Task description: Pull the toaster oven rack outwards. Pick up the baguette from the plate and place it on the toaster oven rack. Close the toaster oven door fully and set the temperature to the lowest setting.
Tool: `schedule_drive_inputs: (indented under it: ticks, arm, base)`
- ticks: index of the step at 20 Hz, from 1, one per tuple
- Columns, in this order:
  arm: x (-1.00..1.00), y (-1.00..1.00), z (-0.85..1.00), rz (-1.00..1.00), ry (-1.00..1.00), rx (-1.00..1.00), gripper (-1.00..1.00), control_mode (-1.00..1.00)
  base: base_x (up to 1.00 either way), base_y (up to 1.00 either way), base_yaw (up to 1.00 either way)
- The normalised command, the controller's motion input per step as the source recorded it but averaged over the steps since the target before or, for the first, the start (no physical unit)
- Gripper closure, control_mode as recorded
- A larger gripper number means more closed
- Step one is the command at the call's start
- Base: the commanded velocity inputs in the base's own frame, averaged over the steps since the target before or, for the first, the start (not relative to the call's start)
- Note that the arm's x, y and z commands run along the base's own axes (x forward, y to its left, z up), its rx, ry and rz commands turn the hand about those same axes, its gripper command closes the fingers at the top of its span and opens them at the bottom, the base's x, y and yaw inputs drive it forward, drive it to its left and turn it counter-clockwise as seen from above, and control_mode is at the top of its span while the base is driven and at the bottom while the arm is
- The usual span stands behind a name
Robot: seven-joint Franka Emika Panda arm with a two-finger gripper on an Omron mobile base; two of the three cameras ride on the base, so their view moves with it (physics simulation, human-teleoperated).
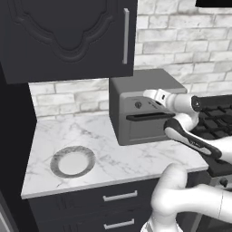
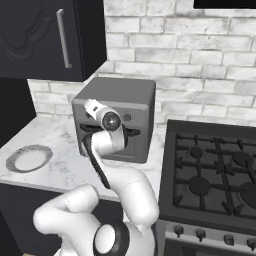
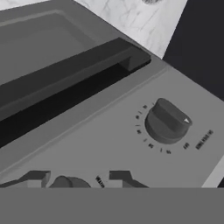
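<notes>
Looks like most of the job is wrapped up: the toaster oven [image 1: 136, 113] door [image 1: 145, 129] is seen shut, the plate [image 1: 72, 161] on the table [image 1: 118, 154] is left bare, so the baguette is presumably inside. Only the temperature knob seems left. The claw [image 3: 76, 179] is held right at a knob [image 3: 65, 183] on the grey front, fingertips [image 3: 37, 177] parted wider than the knob; it isn't gripped.

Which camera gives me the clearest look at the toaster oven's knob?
The hand view: one dark knob sits close, its tick marks readable. The left base view shows a knob as a small dot; in the right base view the arm covers most of the panel.
</notes>
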Motion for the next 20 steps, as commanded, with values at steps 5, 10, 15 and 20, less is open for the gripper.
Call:
schedule_drive_inputs:
  ticks: [5,10,15,20]
  arm:
    - [0.95,0.00,-0.10,0.05,0.00,-0.91,1.00,-1.00]
    - [0.99,0.00,-0.08,0.05,0.07,-0.94,1.00,-1.00]
    - [0.92,0.17,-0.13,0.04,0.03,-0.98,1.00,-1.00]
    - [0.99,0.21,-0.06,0.05,0.00,-1.00,1.00,-1.00]
  base:
    - [0.00,0.00,0.00]
    - [0.00,0.00,0.00]
    - [0.00,0.00,0.00]
    - [0.00,0.00,0.00]
